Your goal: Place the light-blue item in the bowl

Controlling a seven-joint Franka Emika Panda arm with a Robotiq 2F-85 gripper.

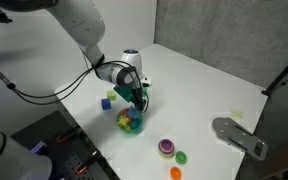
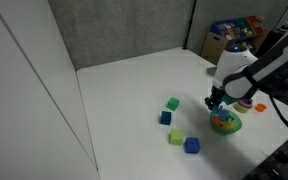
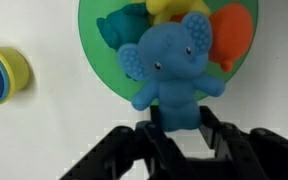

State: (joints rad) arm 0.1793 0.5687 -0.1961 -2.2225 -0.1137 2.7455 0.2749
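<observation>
Wrist view: the end effector (image 3: 182,122) pinches the light-blue elephant toy (image 3: 174,68) by its lower body, holding it over the near rim of the green bowl (image 3: 92,40), which already holds orange, yellow and teal toys. A stack of coloured round dishes (image 3: 4,75) sits apart on the white table (image 3: 44,130). The elephant shows as a small blue shape in both exterior views, where the end effector (image 1: 137,97) (image 2: 216,100) hangs just above the bowl (image 1: 131,124) (image 2: 224,124). The table (image 1: 204,90) is white and matte, backed by grey wall panels (image 2: 124,30). In an exterior view, a grey flat object (image 1: 239,137) lies near the table's edge. In an exterior view, two green blocks (image 2: 173,103) and two blue blocks (image 2: 191,145) lie beside the bowl, with cluttered shelves (image 2: 234,30) behind.
</observation>
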